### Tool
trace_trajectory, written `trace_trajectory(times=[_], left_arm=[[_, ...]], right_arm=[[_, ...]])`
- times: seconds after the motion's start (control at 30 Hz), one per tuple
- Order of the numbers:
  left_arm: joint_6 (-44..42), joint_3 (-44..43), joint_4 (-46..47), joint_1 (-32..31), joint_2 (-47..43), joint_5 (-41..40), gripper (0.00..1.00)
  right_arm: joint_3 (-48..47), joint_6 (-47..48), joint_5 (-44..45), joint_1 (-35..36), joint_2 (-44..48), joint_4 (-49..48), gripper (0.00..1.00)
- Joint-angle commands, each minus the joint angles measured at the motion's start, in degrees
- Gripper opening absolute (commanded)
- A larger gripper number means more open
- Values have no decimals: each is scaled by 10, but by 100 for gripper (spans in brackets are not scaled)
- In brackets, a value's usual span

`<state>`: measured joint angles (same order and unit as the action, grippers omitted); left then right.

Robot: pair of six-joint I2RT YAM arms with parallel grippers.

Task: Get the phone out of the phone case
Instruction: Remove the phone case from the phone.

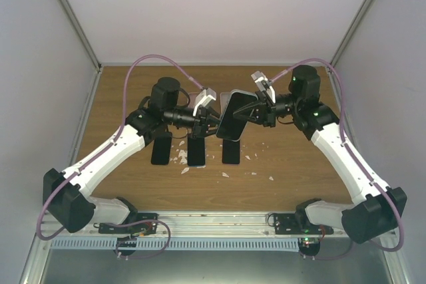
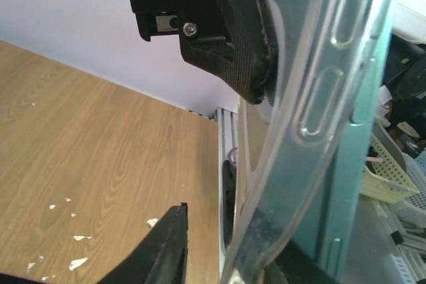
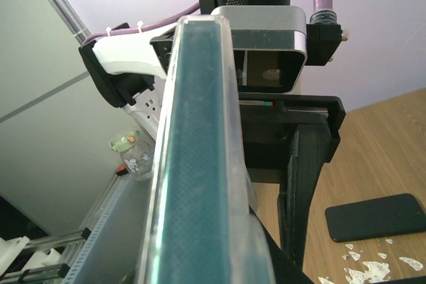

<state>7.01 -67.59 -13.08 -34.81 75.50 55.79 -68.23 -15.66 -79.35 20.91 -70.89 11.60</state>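
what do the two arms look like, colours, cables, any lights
The left arm and right arm have white shells with black joints and bases. A mauve cable loops off each. The left tool and right tool are black, with a white camera mount beside each. A small green light glows on the right arm.

Phone (image 3: 200,164) is filling the right wrist view, running off its bottom edge and hiding the right gripper's (image 1: 253,115) fingertips. In the left wrist view, case (image 2: 318,101) is running off top and bottom, and the left gripper's (image 1: 212,119) lower finger (image 2: 170,247) is being cropped below.
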Motion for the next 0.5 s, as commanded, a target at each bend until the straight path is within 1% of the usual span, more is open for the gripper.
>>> trace_trajectory(times=[0.0, 0.1, 0.2, 0.27, 0.3, 0.33, 0.4, 0.43, 0.47], left_arm=[[34, -11, 159, -20, 2, -59, 19], [73, 12, 193, -9, -9, -43, 10], [133, 42, 231, 10, -19, -32, 1], [174, 64, 256, 24, -23, -29, 0], [194, 75, 270, 31, -26, -26, 0], [213, 86, 282, 36, -27, -24, 0], [242, 105, 306, 43, -32, -19, 0], [252, 113, 313, 46, -34, -21, 0], [259, 119, 317, 49, -37, -25, 0]], right_arm=[[14, -5, -33, 67, -13, 32, 0], [13, -37, -32, 44, -19, 10, 1], [8, -64, -26, 17, -25, -11, 3], [-5, -63, -16, 2, -28, -6, 9], [-13, -63, -12, -5, -30, -3, 14], [-21, -61, -8, -12, -34, 3, 22], [-41, -57, 0, -26, -41, 12, 32], [-52, -55, 7, -33, -45, 17, 36], [-64, -53, 14, -41, -49, 21, 36]])
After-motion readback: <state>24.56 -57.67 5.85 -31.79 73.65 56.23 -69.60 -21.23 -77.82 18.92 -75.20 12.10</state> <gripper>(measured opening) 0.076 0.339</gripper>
